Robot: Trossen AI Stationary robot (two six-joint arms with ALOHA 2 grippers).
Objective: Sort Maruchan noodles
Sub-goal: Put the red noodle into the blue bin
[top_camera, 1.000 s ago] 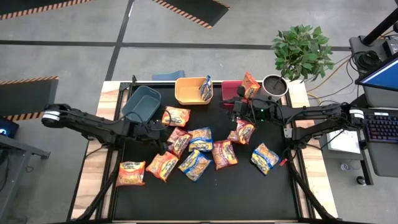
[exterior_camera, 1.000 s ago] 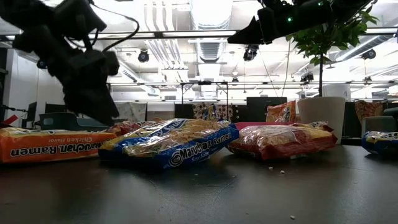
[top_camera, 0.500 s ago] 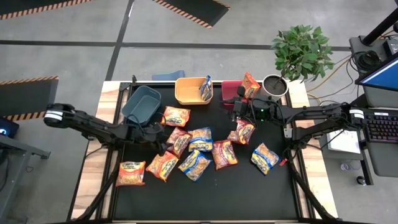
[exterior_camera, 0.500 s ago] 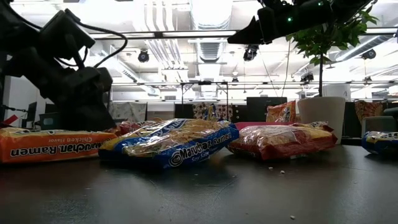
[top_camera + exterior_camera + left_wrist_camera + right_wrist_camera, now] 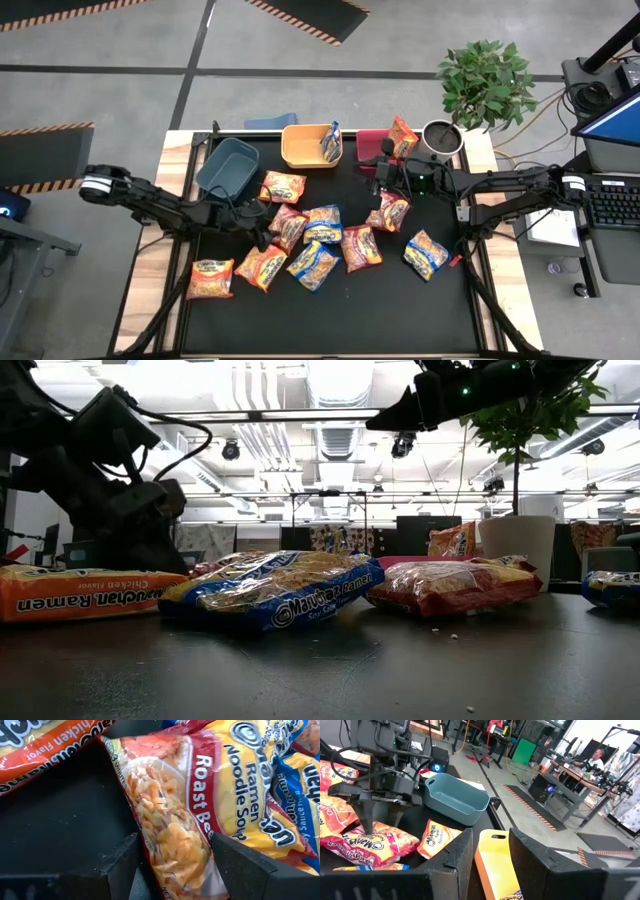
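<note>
Since 1 second ago the left gripper (image 5: 268, 232) has dropped onto the red Roast Beef packet (image 5: 175, 820) near the table's (image 5: 400, 310) middle, fingers (image 5: 240, 865) wide, straddling it. The right gripper (image 5: 375, 172) holds unchanged by the far edge, fingers narrowly parted, empty.

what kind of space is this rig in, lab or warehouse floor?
Most likely an open robotics lab or workshop. Hazard-striped floor mats lie on bare concrete, a laptop workstation sits beside the black-topped table, and the right wrist view shows cluttered workbenches with a seated person.
</note>
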